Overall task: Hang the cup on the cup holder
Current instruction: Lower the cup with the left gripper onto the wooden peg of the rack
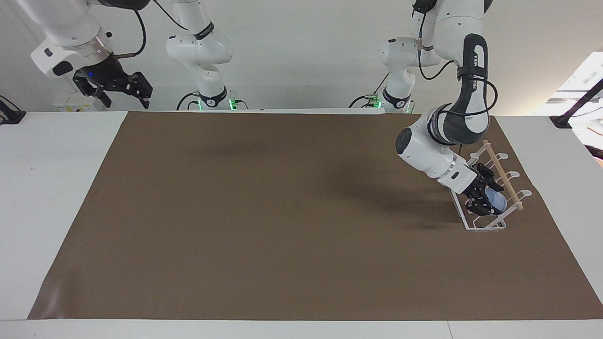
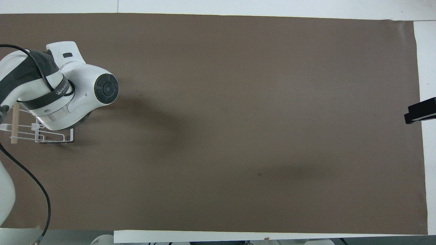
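Observation:
The white wire cup holder (image 1: pixel 476 225) stands near the left arm's end of the table, its pale wooden rod (image 1: pixel 500 172) across the top. My left gripper (image 1: pixel 481 201) reaches down into the rack and is opening around the light-blue cup (image 1: pixel 497 201), which lies tilted among the prongs, below the rod. In the overhead view the left arm covers the gripper and the cup; only part of the cup holder (image 2: pixel 51 137) and the rod (image 2: pixel 14 122) show. My right gripper (image 1: pixel 123 93) waits raised and open at the right arm's end; its tip shows in the overhead view (image 2: pixel 419 112).
A large brown mat (image 1: pixel 282 212) covers most of the white table (image 1: pixel 47 188). The rack stands near the mat's edge at the left arm's end. Nothing else lies on the mat.

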Available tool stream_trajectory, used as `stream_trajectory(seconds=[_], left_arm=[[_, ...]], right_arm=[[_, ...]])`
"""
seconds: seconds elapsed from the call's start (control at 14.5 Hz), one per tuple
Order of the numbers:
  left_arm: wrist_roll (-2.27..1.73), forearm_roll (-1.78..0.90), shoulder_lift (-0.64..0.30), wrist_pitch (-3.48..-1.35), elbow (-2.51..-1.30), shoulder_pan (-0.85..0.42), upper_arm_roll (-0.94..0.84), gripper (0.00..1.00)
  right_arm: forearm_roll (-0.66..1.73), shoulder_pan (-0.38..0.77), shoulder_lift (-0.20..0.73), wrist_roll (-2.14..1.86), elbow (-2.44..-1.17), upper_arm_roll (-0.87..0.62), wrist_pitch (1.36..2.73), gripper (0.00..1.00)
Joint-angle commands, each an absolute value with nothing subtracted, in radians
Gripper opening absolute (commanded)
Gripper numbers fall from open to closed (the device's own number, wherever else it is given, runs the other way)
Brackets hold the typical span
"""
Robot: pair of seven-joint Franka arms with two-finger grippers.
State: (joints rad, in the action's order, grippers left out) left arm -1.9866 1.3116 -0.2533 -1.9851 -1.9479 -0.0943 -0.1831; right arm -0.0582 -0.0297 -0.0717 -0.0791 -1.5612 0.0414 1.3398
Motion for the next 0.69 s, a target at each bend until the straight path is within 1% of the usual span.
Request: stream_trajectory(seconds=[0.0, 0.14, 0.41, 0.62], left_arm=[[-1.983, 1.287, -0.273, -2.028, -1.927, -0.071, -0.193, 1.0], [-1.967, 1.225, -0.256, -2.005, -1.898, -0.071, -0.196, 1.0], [-1.809, 1.079, -0.235, -1.964, -1.8, -0.071, -0.195, 1.0], [-1.653, 0.981, -0.222, -1.896, -1.705, -0.069, -0.19, 1.0]], right_arm=[[-0.048, -0.04, -0.074, -0.066, -1.565, 0.052, 1.338, 1.0], [-0.037, -0.054, -0.075, -0.072, -1.566, 0.052, 1.336, 1.0], [-0.034, -0.049, -0.078, -0.072, -1.572, 0.049, 1.333, 1.0], [-0.034, -0.055, -0.078, -0.075, -1.572, 0.049, 1.333, 1.0]])
